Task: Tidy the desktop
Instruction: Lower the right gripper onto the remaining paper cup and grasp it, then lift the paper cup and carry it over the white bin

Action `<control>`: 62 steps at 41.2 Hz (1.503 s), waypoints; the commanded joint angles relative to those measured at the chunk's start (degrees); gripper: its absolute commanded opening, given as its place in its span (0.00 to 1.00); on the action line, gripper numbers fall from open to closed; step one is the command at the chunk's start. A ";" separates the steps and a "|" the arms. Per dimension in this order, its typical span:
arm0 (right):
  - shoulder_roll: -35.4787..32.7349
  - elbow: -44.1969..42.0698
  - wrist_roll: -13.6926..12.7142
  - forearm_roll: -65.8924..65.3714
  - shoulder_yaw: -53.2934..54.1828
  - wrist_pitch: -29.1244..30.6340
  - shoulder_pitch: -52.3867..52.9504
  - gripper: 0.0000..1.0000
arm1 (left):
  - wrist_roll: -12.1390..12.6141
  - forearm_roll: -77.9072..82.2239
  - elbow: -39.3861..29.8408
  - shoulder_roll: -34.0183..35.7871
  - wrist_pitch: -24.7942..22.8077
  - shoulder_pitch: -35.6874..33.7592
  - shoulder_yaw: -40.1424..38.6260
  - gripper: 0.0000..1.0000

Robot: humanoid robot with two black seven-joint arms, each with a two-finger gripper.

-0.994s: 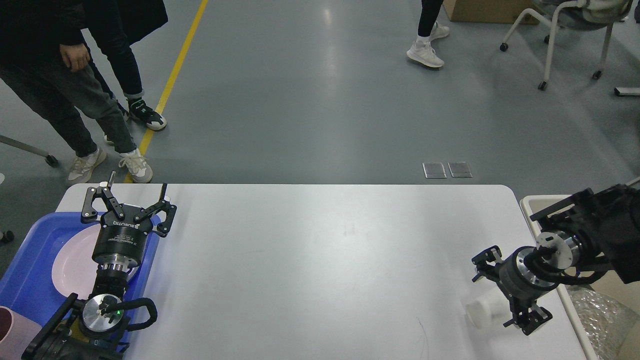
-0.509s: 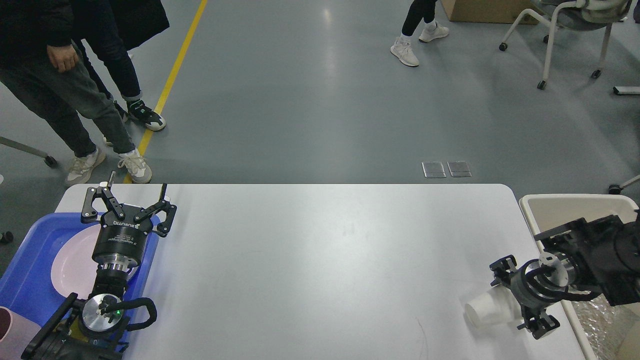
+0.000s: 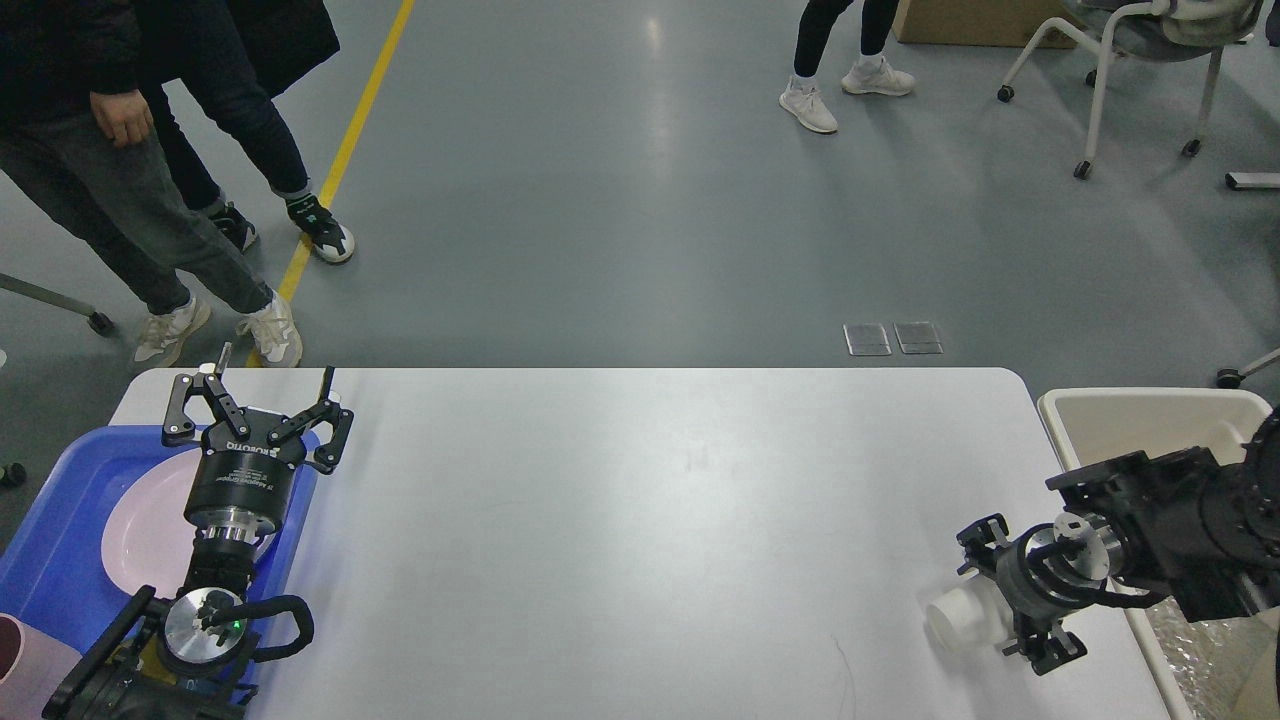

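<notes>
Near left, blue tray holds a pink plate; pink cup at its front corner. Near right, right claw closes around a white cup lying on its side on the white counter. Beige bin just beside counter's right edge, crinkled plastic inside. Further back, left claw spread wide, holding nothing, above the tray's far edge.

Pink plate in blue tray; beige bin right.

Both arms were seen as black with silver wrist rings, white lettering was printed on the left tool, and black cables looped alongside.
</notes>
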 commanded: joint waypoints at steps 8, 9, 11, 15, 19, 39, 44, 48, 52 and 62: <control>-0.02 1.12 0.00 0.00 0.10 -0.90 0.12 0.00 | 0.00 0.00 0.00 0.00 0.02 0.00 0.02 0.96; -0.02 1.12 0.00 0.00 0.10 -0.90 0.12 0.00 | 0.00 0.00 0.00 0.00 0.02 0.00 0.02 0.96; -0.02 1.12 0.00 0.00 0.01 -1.16 0.12 0.00 | 0.00 0.00 0.00 0.00 0.02 0.00 0.02 0.96; -0.11 1.29 0.00 0.00 0.01 -1.34 0.30 0.00 | 0.00 0.00 0.00 0.00 0.02 0.00 0.02 0.96; -0.55 2.61 0.00 0.00 0.01 -0.73 1.17 0.00 | 0.00 0.00 0.00 0.00 0.02 0.00 0.02 0.96; -3.89 26.77 -1.93 -16.25 -4.20 9.90 31.04 0.00 | 0.00 0.00 0.00 0.00 0.02 0.00 0.02 0.96; -2.49 33.01 -1.84 -18.71 -6.75 15.00 42.20 0.00 | 0.00 0.00 0.00 0.00 0.02 0.00 -0.07 0.96; 0.06 36.97 -1.75 -22.58 -8.42 21.06 52.83 0.00 | 0.00 0.00 0.00 0.00 -0.07 0.00 -0.07 0.96; 3.22 39.70 -1.49 -23.90 -8.69 25.28 60.66 0.00 | 0.00 0.09 0.00 0.00 -0.07 0.00 -0.07 0.96; 6.13 41.99 -1.40 -24.26 -7.81 29.60 69.64 0.00 | 0.00 0.00 0.00 0.00 0.02 0.00 -0.07 0.96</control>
